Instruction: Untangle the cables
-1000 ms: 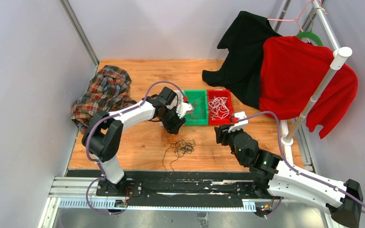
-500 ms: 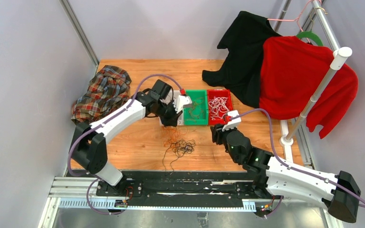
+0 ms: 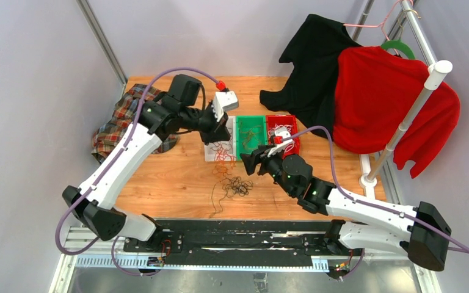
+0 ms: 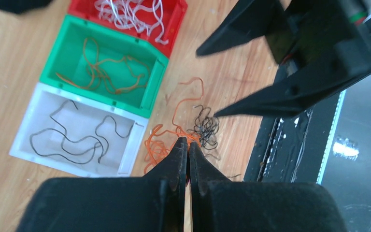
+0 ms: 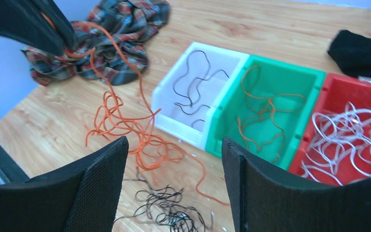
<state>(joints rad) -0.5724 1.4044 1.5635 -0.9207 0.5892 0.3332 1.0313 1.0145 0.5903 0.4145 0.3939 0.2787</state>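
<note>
My left gripper point(image 4: 188, 144) is shut on an orange cable point(image 5: 107, 92) and holds it raised above the table; it hangs over the white bin in the top view point(image 3: 218, 138). The cable's lower loops point(image 3: 221, 162) trail down beside a tangle of black cables point(image 3: 237, 186), also in the wrist views point(image 4: 206, 128) point(image 5: 174, 212). My right gripper point(image 5: 174, 142) is open and empty, hovering above the tangle point(image 3: 249, 162). A white bin point(image 4: 125, 145) holds black cables, a green bin point(image 4: 147, 108) orange ones, a red bin point(image 4: 174, 26) white ones.
A plaid shirt point(image 3: 128, 119) lies at the table's left, close behind my left arm. A black garment point(image 3: 311, 67) and a red one point(image 3: 385, 104) hang on a rack with a white pole point(image 3: 412, 116) at the right. Walls enclose left and back.
My left gripper has risen and moved back, drawing orange cable up out of the pile. My right gripper has moved left and slightly back over the tangle. The white bin has come into view.
</note>
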